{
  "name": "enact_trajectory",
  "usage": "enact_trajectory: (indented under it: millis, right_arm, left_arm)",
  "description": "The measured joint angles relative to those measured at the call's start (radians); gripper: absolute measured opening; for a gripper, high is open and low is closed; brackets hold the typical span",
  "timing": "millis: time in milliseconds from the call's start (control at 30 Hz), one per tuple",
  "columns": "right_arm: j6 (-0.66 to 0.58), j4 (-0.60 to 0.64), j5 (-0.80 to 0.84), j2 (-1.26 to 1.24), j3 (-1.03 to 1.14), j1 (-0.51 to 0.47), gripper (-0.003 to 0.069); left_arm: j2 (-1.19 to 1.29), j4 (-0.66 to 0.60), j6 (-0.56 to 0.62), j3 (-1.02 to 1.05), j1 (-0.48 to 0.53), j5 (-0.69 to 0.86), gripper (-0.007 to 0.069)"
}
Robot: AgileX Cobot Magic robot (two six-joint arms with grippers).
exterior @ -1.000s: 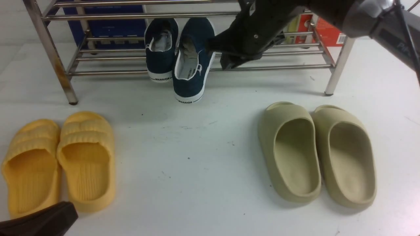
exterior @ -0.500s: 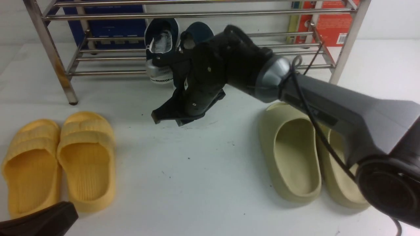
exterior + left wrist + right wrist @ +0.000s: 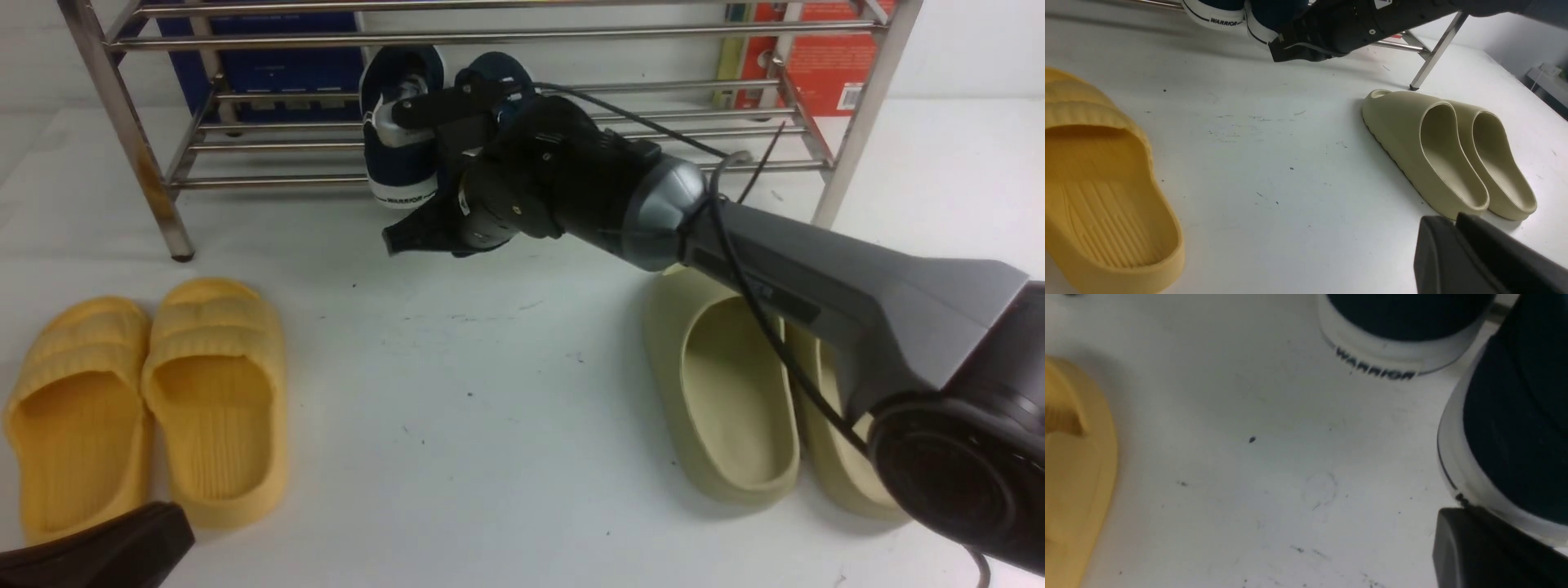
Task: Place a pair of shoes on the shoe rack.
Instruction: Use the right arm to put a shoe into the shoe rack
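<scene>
The shoe rack stands at the back of the white table. One navy shoe rests on its lowest bars, its "WARRIOR" heel toward me. My right arm hides most of the other navy shoe, which lies just to its right; only the toe shows. The right gripper is shut and low over the table in front of that shoe. In the right wrist view its tip touches the white sole of that shoe's heel. My left gripper sits shut and empty at the near left corner.
A pair of yellow slides lies near left, beside the left gripper. A pair of olive-beige slides lies right of centre, partly under my right arm. A blue box and a red box stand behind the rack.
The right arm came down from the right of the navy shoes to the table in front of the right navy shoe, then drew back toward its heel. The left arm has not moved.
</scene>
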Motion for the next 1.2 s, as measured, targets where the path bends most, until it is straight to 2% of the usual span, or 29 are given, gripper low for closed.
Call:
enact_trajectory:
  millis: [100,433,800,900,1033,1200]
  right_arm:
    - [0.043,-0.035,-0.018,0.0,0.0,-0.015,0.0028]
    - [0.06,-0.044,-0.094,0.002,0.0,-0.054,0.0042]
    - [0.06,-0.025,-0.073,0.008,0.0,-0.062,0.006]
    - [0.032,0.014,-0.019,-0.003,0.001,-0.06,0.0065]
    - [-0.079,0.076,0.085,-0.054,0.001,-0.048,0.0069]
    - [-0.107,0.08,0.061,-0.053,0.0,-0.057,0.0069]
  left_arm:
    - [0.0,0.0,0.0,0.0,0.0,0.0,0.0062]
    - [0.0,0.0,0.0,0.0,0.0,0.0,0.0065]
    - [0.0,0.0,0.0,0.0,0.0,0.0,0.0077]
    - [0.0,0.0,0.0,0.0,0.0,0.0,0.008]
    - [0.0,0.0,0.0,0.0,0.0,0.0,0.0083]
    - [0.0,0.0,0.0,0.0,0.0,0.0,0.009]
